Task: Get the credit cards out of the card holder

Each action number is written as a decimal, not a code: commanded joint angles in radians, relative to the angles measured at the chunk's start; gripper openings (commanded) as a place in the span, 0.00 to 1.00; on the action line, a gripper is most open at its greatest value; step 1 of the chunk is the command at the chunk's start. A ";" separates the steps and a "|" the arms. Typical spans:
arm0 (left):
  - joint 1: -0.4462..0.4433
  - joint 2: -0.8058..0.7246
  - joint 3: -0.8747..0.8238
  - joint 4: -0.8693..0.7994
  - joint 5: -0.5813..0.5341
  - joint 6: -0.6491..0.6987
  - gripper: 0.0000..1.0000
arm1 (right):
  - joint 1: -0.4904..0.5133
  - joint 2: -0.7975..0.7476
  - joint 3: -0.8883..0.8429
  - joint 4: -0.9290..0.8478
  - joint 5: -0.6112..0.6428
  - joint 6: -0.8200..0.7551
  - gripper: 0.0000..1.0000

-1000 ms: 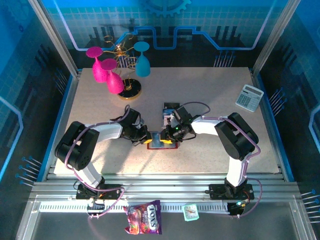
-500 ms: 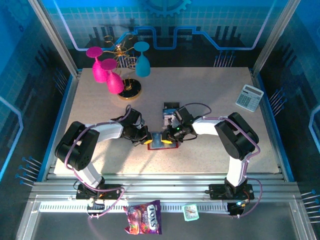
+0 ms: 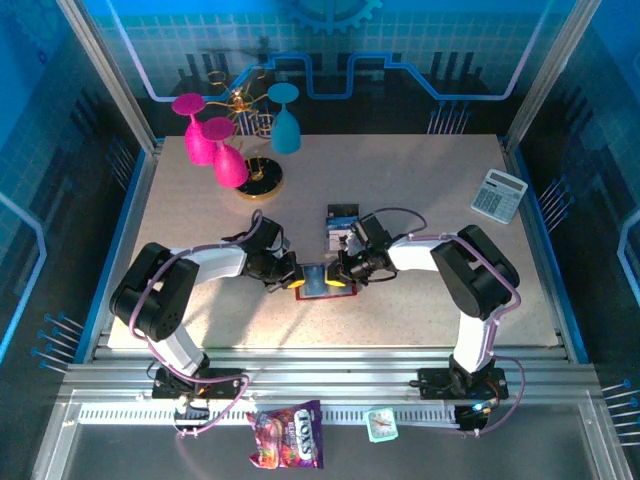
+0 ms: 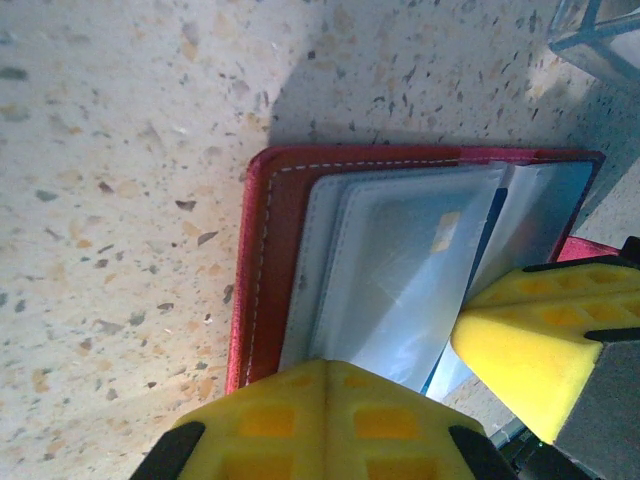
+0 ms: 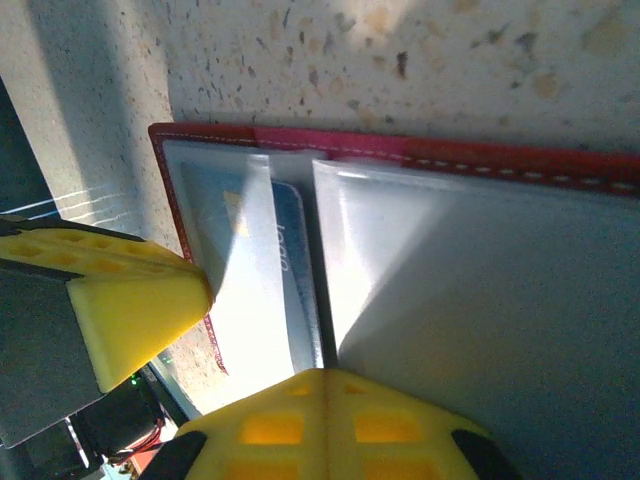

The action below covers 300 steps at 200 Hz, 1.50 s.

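The speckled beige stone-look table lies bare across its far centre and right half, and along a strip by the near edge. Two white-and-black arms reach inward from the near rail and meet just short of the middle.

At the far left, a gold wire rack on a round black base carries pink and blue plastic goblets. A grey-white keyed calculator sits by the right edge, well apart from the arms.

The red folding card holder lies open and flat between the grippers, with its stitched red border on the table and its clear sleeves facing up.

- **Left gripper:** The left gripper is at the holder's left edge with its jaws together. One yellow pad overlaps the sleeve edge; I cannot tell whether it pinches the sleeve.
- **Right gripper:** The right gripper is over the holder, just right of its middle, also closed. Its yellow pad lies over the seam between two sleeves, and what it nips is hidden.

A blue card with a gold chip sits inside one sleeve. A clear plastic box with black, blue and white parts stands just beyond the holder's far edge.
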 commanded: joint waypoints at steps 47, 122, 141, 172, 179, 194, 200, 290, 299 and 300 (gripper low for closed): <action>-0.010 0.022 0.010 -0.105 -0.046 0.024 0.03 | -0.053 -0.072 -0.036 -0.021 -0.010 -0.025 0.06; -0.010 0.021 0.023 -0.115 -0.047 0.032 0.03 | 0.016 -0.021 0.079 -0.117 -0.001 -0.077 0.21; -0.010 0.023 0.024 -0.115 -0.045 0.032 0.03 | 0.030 -0.002 0.098 -0.119 0.000 -0.074 0.24; -0.010 0.026 0.026 -0.113 -0.044 0.036 0.03 | 0.041 0.024 0.116 -0.130 0.006 -0.076 0.26; -0.010 0.029 0.026 -0.112 -0.043 0.037 0.03 | 0.040 0.027 0.120 -0.130 0.005 -0.076 0.26; -0.009 0.031 0.028 -0.111 -0.041 0.036 0.03 | 0.045 0.034 0.126 -0.131 0.007 -0.076 0.26; -0.010 0.031 0.029 -0.110 -0.040 0.036 0.03 | 0.045 0.037 0.128 -0.132 0.008 -0.078 0.26; -0.006 0.034 0.044 -0.118 -0.046 0.044 0.03 | 0.046 0.040 0.169 -0.283 0.111 -0.149 0.30; -0.004 0.035 0.047 -0.118 -0.046 0.047 0.03 | 0.046 0.035 0.173 -0.295 0.119 -0.154 0.30; -0.004 0.035 0.048 -0.119 -0.046 0.047 0.03 | 0.046 0.034 0.173 -0.296 0.119 -0.154 0.30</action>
